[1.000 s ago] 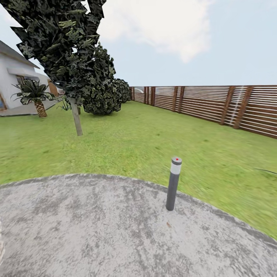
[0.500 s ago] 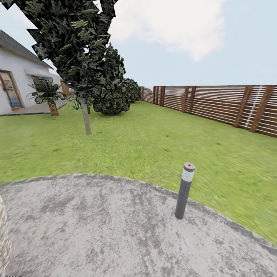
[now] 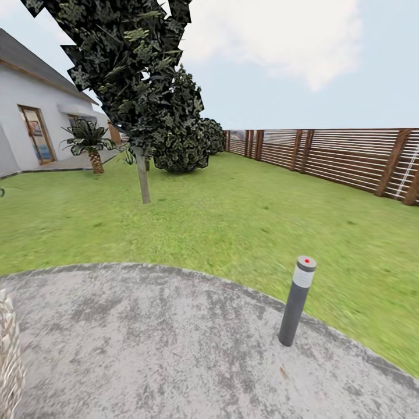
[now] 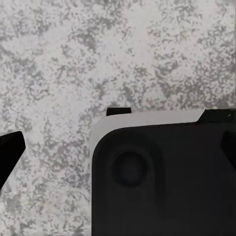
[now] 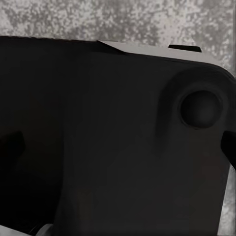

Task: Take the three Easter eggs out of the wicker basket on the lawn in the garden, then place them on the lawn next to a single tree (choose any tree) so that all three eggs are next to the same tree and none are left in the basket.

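View has panned left since earlier, showing more house [image 3: 35, 125]; slim-trunked dark-leaved tree [image 3: 142, 180] stands on lawn [image 3: 221, 215] beyond grey patio [image 3: 145, 343] and bollard [image 3: 295, 302]; gripper states cannot be told.

Green lawn [image 3: 244, 215]; mottled grey patio [image 3: 145, 349]; brown slatted fence [image 3: 343, 157].

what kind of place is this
A fenced back garden, it seems: a green lawn ringed by a brown slat fence, a tree near a white house, and a grey paved patio up front.
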You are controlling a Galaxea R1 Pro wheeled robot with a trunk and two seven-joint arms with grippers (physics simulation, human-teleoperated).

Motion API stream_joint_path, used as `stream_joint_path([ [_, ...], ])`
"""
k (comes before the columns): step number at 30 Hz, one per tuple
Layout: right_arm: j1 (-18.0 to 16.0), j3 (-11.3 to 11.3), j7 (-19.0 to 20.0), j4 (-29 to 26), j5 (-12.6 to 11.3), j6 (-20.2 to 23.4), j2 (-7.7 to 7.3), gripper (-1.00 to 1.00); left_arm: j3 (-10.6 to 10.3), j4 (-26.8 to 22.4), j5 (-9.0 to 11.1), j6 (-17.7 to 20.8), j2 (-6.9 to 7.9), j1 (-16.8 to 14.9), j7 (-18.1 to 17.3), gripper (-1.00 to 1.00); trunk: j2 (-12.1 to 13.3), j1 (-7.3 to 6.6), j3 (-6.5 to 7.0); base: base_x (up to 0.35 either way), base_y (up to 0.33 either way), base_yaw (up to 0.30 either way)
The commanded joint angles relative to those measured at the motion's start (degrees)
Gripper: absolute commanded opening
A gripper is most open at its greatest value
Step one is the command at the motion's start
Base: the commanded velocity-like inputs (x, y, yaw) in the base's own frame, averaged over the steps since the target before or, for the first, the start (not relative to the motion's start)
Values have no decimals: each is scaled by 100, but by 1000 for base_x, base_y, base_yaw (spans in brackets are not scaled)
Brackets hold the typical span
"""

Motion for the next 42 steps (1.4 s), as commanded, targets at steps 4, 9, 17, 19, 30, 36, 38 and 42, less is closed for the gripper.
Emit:
stream_joint_path([
  [4, 0, 33, -4, -2, -4, -6, -7, 100, -7, -1, -4, -16, 0, 0, 7, 100, -2, 2, -4, 200, 0, 5],
  [9, 0, 41, -3, -2, -5, 8, 1, 100, -7, -1, -4, -16, 0, 0, 7, 100, -2, 2, -4, 200, 0, 1],
  [17, 0, 41, -1, -1, -1, 11, 3, 100, -7, -1, -4, -17, 0, 0, 7, 100, -2, 2, -4, 200, 0, 0],
  [19, 0, 41, -3, -2, -1, 9, 4, 100, -7, -1, -4, -18, 0, 0, 7, 100, -2, 2, -4, 199, 0, 20],
  [30, 0, 50, -49, 1, 0, 5, 14, 100, -7, -1, -4, -17, 0, 0, 7, 100, -2, 2, -20, 186, 0, 222],
  [36, 0, 50, -38, -1, 3, -1, 8, 100, -7, -1, -3, -17, 0, 0, 7, 100, -2, 2, -31, 179, 0, 149],
  [38, 0, 50, -35, -2, 4, -2, 6, 100, -7, -1, -2, -17, 0, 0, 7, 100, -2, 2, -32, 179, 0, 38],
  [42, 0, 50, -33, -2, 4, -2, 7, 100, -7, -1, -2, -17, 0, 0, 7, 100, -2, 2, -33, 179, 0, 16],
])
